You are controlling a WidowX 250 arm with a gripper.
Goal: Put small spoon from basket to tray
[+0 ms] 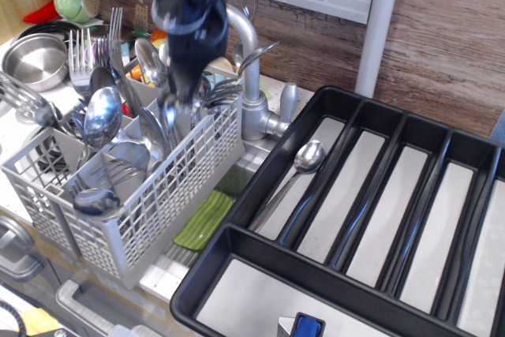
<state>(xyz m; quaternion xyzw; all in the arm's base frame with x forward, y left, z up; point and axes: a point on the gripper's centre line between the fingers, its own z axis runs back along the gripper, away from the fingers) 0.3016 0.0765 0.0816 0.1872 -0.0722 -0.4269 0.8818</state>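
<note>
- The hand [180,88] is hanging blurred over the far corner of the basket [162,195], right beside the tap [249,76]; the smear is hiding its fingers, so I cannot tell whether it is released or clenched on anything.
- The basket is sitting on the bench [170,278], crammed with steel cutlery, bowls and tines sticking up.
- Which piece there is the small spoon is hard to say; slim handles under the hand are too blurred to sort out.
- One slim spoon [293,175] is already lying in the leftmost long slot of the tray [237,230], bowl toward the far end.
- Judging handling: a steel teaspoon is looking light, rigid and slick, likely to twist or slip in a loose pinch.
- Best hold, I reckon, is across the thin handle just below the bowl, lifting straight up so neighbours are not snagging.
- Risk: crowded pieces may be riding up with it.
</note>
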